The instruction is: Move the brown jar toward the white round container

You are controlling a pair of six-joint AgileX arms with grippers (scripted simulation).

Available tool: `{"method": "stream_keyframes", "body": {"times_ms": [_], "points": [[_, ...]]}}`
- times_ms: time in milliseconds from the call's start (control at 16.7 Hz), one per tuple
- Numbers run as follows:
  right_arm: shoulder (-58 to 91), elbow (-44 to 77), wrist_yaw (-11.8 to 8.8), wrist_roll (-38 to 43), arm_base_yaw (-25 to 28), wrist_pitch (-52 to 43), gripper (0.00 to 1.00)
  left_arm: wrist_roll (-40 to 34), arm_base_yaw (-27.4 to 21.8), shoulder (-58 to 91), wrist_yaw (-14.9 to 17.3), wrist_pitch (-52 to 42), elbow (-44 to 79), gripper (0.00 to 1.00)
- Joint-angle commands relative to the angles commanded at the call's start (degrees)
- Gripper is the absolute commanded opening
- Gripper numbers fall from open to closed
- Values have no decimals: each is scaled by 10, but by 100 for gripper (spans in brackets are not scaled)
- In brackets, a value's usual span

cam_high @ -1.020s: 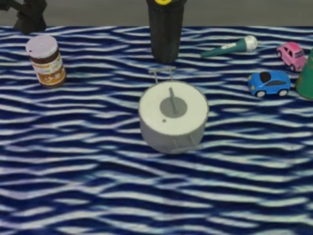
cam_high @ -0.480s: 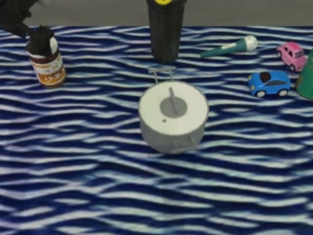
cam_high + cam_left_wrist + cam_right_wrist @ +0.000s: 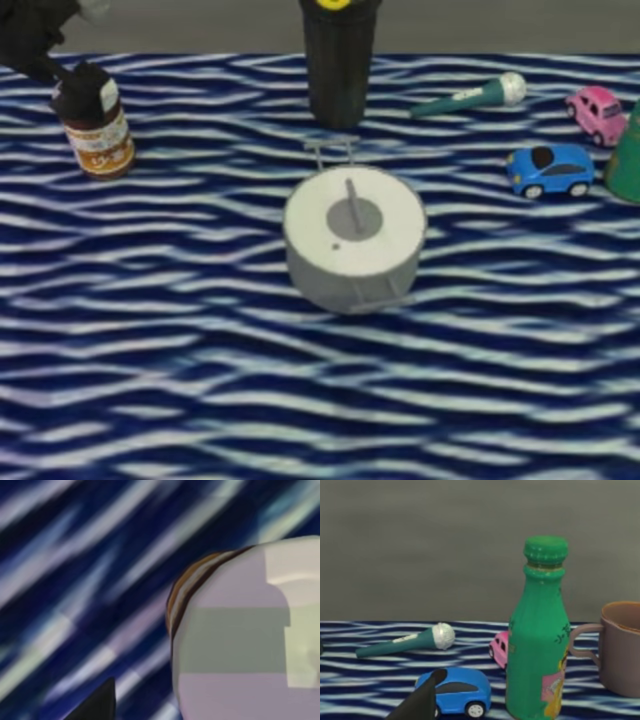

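The brown jar (image 3: 97, 135) stands upright at the table's far left, with its cream-and-orange label facing the camera. My left gripper (image 3: 78, 84) hangs open right over its white lid (image 3: 235, 650) and hides the lid's left part in the top view. In the left wrist view the lid fills the frame beside one dark fingertip (image 3: 97, 705), with the brown rim (image 3: 176, 597) showing at its edge. The white round container (image 3: 355, 240), a squat drum with a grey disc and a thin rod, sits mid-table well to the jar's right. My right gripper is out of the top view; one fingertip (image 3: 422, 702) shows.
A tall black cylinder (image 3: 340, 60) stands behind the drum. At the back right lie a green microphone (image 3: 470, 96), a pink toy car (image 3: 597, 112), a blue toy car (image 3: 550, 170) and a green bottle (image 3: 626, 155). A brown mug (image 3: 622, 647) stands beside the bottle.
My left gripper has come in from the back left corner and down over the jar's lid. The jar and the drum have not moved.
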Motion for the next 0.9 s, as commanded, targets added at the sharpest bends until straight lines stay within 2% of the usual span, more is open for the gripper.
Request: {"method": "stream_keyframes", "body": {"times_ms": [480,720,900], "points": [[0,0,0,0,0,0,100,-10,-7,18,-2,87,-65,100],[0,0,0,0,0,0,100,-11,-8,19,-2,92,-69,100],[0,0,0,0,0,0,100,-11,-8,19,-2,92,-69,77]]}}
